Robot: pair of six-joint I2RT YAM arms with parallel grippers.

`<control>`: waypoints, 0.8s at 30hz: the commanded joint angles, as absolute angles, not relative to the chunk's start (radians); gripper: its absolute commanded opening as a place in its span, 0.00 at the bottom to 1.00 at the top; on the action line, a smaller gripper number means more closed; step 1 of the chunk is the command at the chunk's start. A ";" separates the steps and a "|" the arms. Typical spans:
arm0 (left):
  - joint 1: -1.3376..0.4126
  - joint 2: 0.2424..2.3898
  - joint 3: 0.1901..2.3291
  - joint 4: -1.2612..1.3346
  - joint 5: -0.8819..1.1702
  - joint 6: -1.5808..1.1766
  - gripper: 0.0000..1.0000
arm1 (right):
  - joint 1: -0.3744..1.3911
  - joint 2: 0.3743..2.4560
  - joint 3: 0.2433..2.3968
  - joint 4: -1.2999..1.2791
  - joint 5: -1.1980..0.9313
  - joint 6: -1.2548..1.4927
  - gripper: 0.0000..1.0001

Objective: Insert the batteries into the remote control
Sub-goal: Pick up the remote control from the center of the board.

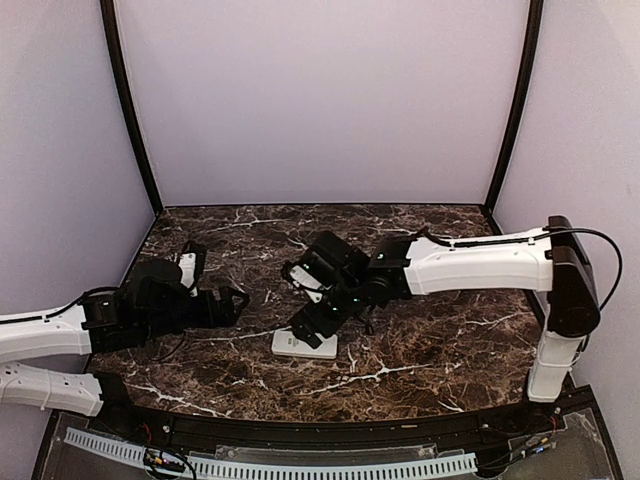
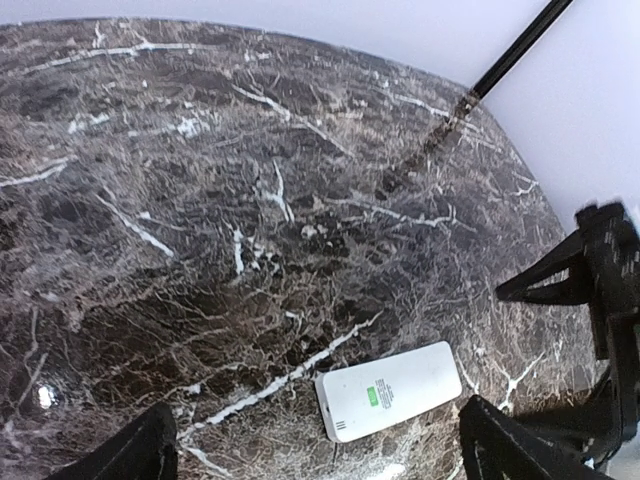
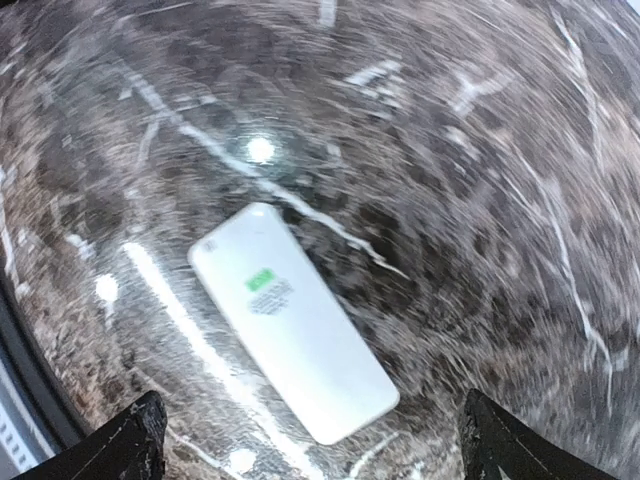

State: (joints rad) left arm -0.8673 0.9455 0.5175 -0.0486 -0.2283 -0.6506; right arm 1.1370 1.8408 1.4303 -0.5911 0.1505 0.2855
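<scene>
Between the black fingers (image 3: pixel 135 445) of the right claw (image 3: pixel 325 445), which stand wide apart and hold nothing, the remote control (image 3: pixel 295 320) lies flat on the dark marble table (image 3: pixel 480 150). The left claw (image 2: pixel 330 455) is spread just as wide and is also empty. Its fingers sit in the bottom corners of its own view, with the remote just beyond them and not touching.

Only the overhead view shows both arms at once. The left claw is to the left of the remote and apart from it, and the right claw hangs over it. The remote lies a little left of the table's middle, toward the near edge. Only the wrist views show the whole top face of the remote.

From above, the right claw covers much of the remote and leaves both its ends and its near edge showing. How high that claw hangs over it cannot be told. The right wrist view is blurred, so the print on the remote is unreadable. The left wrist view cuts off the right claw at its right edge.

The remote is a slim white rectangle with rounded corners. It has a small green mark and faint grey lines of print toward one end, where the left wrist view also shows a few short slits.
</scene>
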 commanded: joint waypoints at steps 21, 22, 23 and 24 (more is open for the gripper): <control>-0.863 0.742 0.430 -0.108 -0.370 -0.681 0.97 | 1.120 2.300 1.753 -0.657 -0.061 -0.183 0.59; -0.863 0.742 0.430 -0.108 -0.369 -0.681 0.97 | 1.119 2.300 1.751 -0.663 -0.065 -0.185 0.53; -0.863 0.743 0.428 -0.108 -0.366 -0.681 0.97 | 1.120 2.298 1.750 -0.667 -0.068 -0.186 0.49; -0.863 0.743 0.427 -0.108 -0.366 -0.681 0.97 | 1.119 2.297 1.749 -0.672 -0.070 -0.187 0.46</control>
